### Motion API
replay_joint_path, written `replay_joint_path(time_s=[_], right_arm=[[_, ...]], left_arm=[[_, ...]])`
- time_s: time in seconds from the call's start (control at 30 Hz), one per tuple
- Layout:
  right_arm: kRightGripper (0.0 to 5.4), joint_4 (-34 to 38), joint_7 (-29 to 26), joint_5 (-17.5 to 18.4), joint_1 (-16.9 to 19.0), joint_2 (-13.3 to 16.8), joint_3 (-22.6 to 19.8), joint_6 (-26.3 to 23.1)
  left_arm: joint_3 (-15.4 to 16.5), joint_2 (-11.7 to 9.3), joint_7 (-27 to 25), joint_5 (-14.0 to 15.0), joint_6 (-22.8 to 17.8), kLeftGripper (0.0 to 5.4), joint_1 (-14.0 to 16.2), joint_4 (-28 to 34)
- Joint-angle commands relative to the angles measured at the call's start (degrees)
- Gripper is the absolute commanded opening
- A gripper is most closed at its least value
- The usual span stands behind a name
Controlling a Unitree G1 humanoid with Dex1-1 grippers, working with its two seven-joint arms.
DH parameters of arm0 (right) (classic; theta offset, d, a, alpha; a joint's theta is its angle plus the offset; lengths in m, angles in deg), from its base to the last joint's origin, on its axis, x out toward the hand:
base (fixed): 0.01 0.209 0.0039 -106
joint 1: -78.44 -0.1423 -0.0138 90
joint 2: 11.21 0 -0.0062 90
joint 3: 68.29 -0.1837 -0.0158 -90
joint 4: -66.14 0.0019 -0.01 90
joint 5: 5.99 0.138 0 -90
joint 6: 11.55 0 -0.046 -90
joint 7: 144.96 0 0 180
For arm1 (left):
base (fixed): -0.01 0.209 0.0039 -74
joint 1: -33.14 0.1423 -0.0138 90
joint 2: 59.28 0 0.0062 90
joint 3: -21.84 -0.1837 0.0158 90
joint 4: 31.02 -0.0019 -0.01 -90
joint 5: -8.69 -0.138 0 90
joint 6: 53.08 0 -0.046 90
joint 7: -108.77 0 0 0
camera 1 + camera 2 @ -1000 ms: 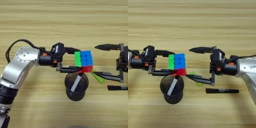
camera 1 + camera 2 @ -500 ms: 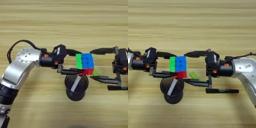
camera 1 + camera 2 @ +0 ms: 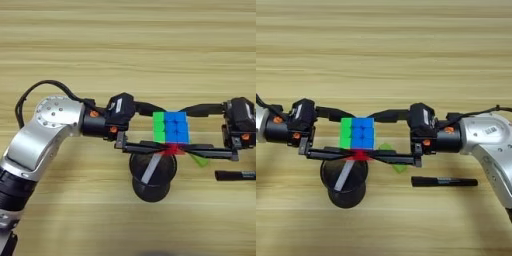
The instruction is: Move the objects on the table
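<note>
While both arms are reaching in from opposite sides, the puzzle cube [image 3: 171, 127] is sitting between them near the middle of the wooden bench [image 3: 125, 45]. Its upper face is showing blue squares, with a green column on its left side and a strip of red along the bottom edge. The left gripper [image 3: 150, 127] is coming in from picture left, with one black finger lying above the cube's top left corner and the other running under its lower edge; its jaws are closed on the cube. The right gripper [image 3: 388, 136] is mirroring this from the other side, its jaws closing on the cube, one finger near the cube's top right and one passing beneath it, so that the lower fingers of the two grippers are almost forming one line. The fingers of the right gripper are touching the cube.

A black cylindrical cup [image 3: 151, 174] is standing just below the cube, with a pale stick [image 3: 150, 170] leaning inside it. A small green piece [image 3: 397, 165] is lying on the bench just right of the cup.

The marker pen [image 3: 444, 181] is lying flat on the bench, below the right gripper's wrist and well apart from the cube. Its long axis is running left to right, nearly parallel to the plank grain.
</note>
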Motion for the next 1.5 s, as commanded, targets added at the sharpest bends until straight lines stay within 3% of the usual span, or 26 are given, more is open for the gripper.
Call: replay_joint_path(time_s=[0.03,0.53,0.57,0.97,1.13,1.3,1.5], right_arm=[[3.32,-0.7,-0.5,-0.9,-0.9,0.5,-0.2,0.5],[3.32,-0.8,-0.8,-0.4,-0.9,0.5,-0.2,0.7],[3.32,-0.8,-0.8,-0.4,-0.9,0.5,-0.2,0.7],[3.32,-1.5,-0.3,0.1,0.0,0.4,-1.3,1.0],[3.32,-2.7,0.5,0.3,1.1,0.2,-3.3,1.7],[3.32,-4.7,1.5,0.6,3.3,-0.3,-6.8,3.1],[3.31,-5.3,3.0,4.4,5.5,-1.4,-12.6,2.9]], left_arm=[[0.0,-0.4,-0.1,0.3,0.6,3.26,-0.2,1.2],[0.1,-0.1,0.6,0.3,0.5,3.26,-0.3,1.2],[0.1,0.0,0.8,0.2,0.4,3.62,-0.3,1.2],[1.5,0.5,2.3,1.4,0.4,4.75,0.3,1.1],[5.4,2.4,5.5,3.8,0.5,5.39,0.9,0.0],[9.5,5.1,10.5,5.1,1.3,5.40,1.6,-2.6],[12.3,8.5,15.1,5.2,2.8,5.40,2.1,-6.1]])
